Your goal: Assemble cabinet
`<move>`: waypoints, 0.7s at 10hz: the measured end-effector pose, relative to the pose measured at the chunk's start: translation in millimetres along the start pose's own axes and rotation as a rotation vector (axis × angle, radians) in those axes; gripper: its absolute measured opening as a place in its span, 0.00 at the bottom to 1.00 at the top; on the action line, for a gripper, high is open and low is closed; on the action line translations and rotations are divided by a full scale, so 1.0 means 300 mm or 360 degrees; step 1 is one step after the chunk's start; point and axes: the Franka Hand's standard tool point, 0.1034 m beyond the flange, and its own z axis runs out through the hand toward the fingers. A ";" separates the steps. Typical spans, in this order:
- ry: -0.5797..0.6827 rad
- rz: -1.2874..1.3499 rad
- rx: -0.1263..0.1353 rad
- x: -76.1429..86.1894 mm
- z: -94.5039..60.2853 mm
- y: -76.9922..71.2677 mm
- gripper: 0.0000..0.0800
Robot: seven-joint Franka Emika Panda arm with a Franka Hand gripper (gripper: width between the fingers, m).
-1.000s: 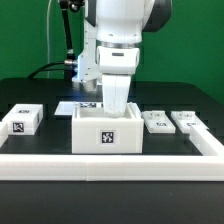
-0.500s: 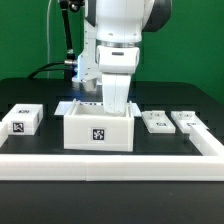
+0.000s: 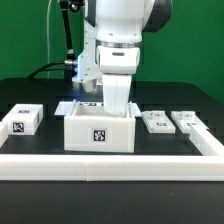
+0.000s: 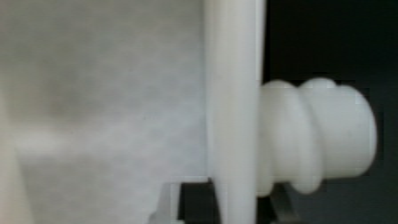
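The white cabinet body [image 3: 100,133], an open box with a marker tag on its front, stands in the middle of the table. My gripper [image 3: 116,106] reaches down into it from above, and its fingertips are hidden behind the box wall. In the wrist view a thin white wall [image 4: 231,90] runs between my dark fingers [image 4: 192,205], with a ribbed white knob [image 4: 317,130] on one side. The gripper [image 4: 231,203] is shut on this wall. A small white tagged box part [image 3: 22,120] lies at the exterior view's left. Two flat tagged parts [image 3: 155,121] [image 3: 186,120] lie at the right.
The marker board [image 3: 72,106] lies behind the cabinet body. A white rail [image 3: 110,164] runs along the front of the table and turns back at the exterior view's right [image 3: 208,142]. Cables and a stand [image 3: 66,50] rise at the back.
The cabinet body shifted a little toward the exterior view's left a second ago. It has stayed put for the last half second, and the arm has barely moved.
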 end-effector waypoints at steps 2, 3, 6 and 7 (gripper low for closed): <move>0.0004 -0.0008 -0.0027 0.008 -0.006 0.069 0.05; 0.0012 -0.0016 -0.0057 0.022 -0.011 0.127 0.05; 0.0047 -0.0026 -0.0090 0.143 -0.024 0.210 0.05; 0.0048 -0.0031 -0.0089 0.148 -0.023 0.207 0.05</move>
